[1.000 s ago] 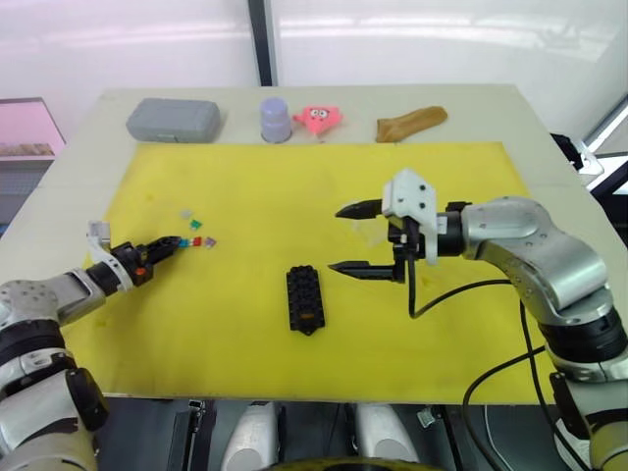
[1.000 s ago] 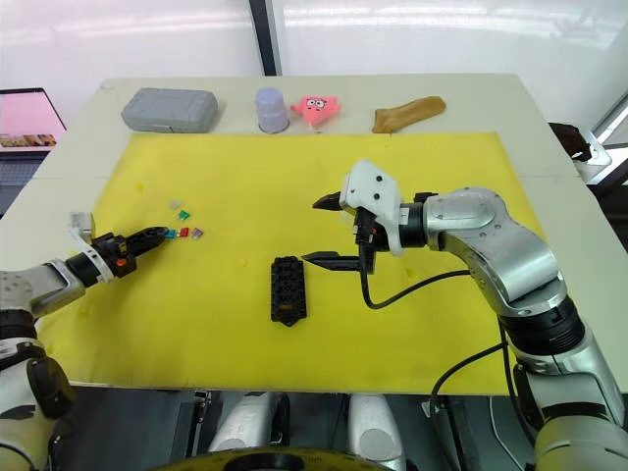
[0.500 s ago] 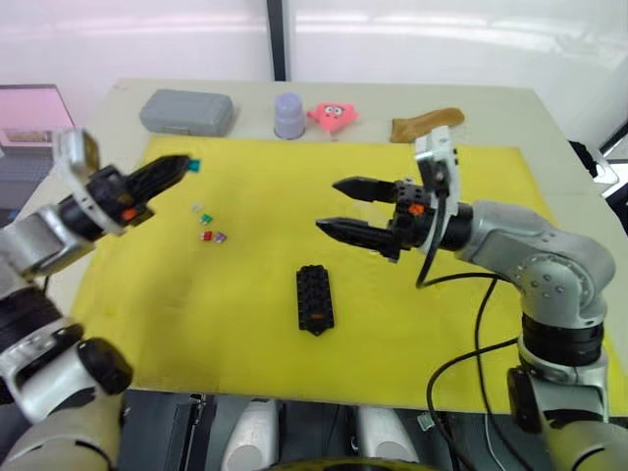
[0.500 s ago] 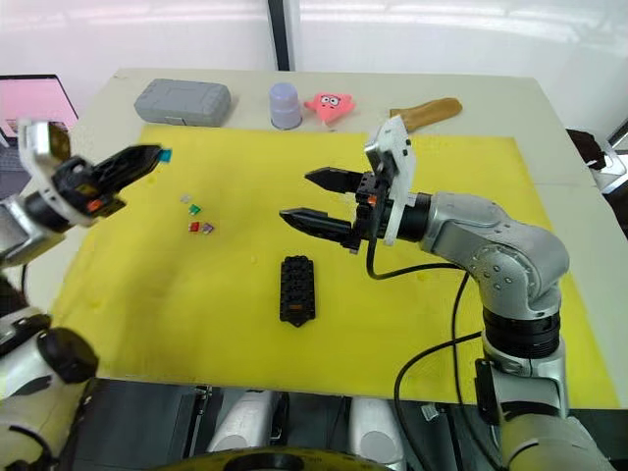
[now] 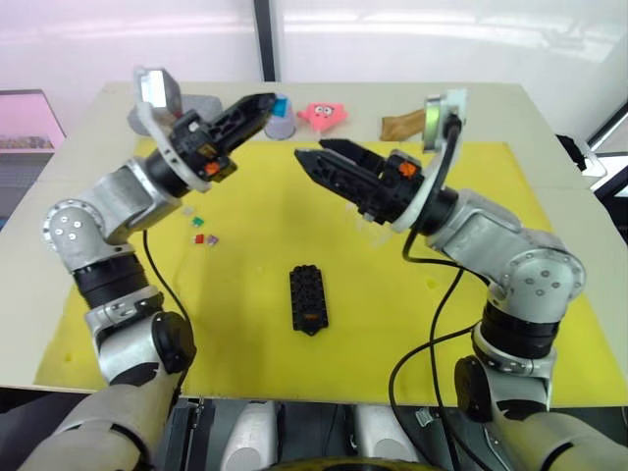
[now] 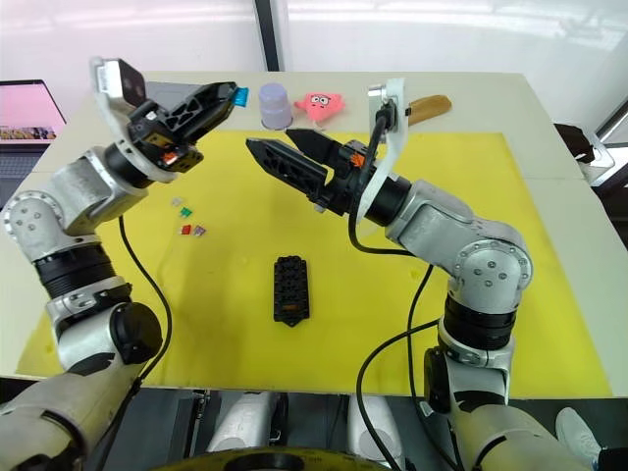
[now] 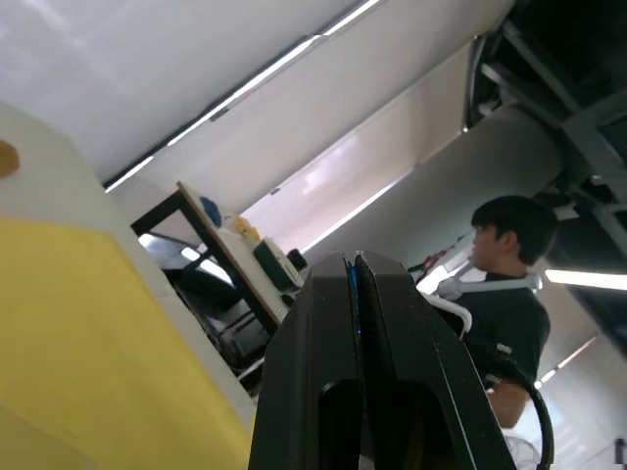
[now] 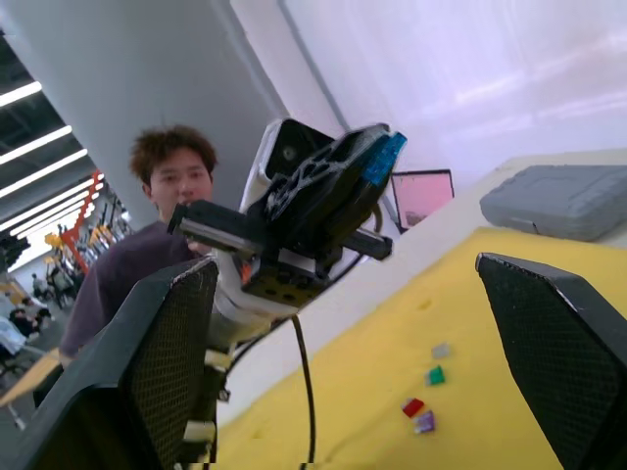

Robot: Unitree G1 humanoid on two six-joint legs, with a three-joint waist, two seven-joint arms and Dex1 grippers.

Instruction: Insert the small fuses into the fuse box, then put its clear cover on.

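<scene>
The black fuse box lies on the yellow mat, near its middle. Several small fuses in grey, green, red and purple sit loose on the mat to its left. My left gripper is raised high above the mat's far left, shut on a teal fuse at its fingertips. My right gripper hovers open and empty above the mat's centre, pointing at the left gripper. A faint clear cover lies on the mat below the right arm.
Along the table's far edge stand a grey case, a lavender cup, a pink toy and a brown object. One person shows beyond the table in the right wrist view and another person in the left wrist view.
My left gripper has lifted the teal fuse from the mat up and toward the centre. My right gripper has risen and swung left to face it. The camera has barely shifted.
</scene>
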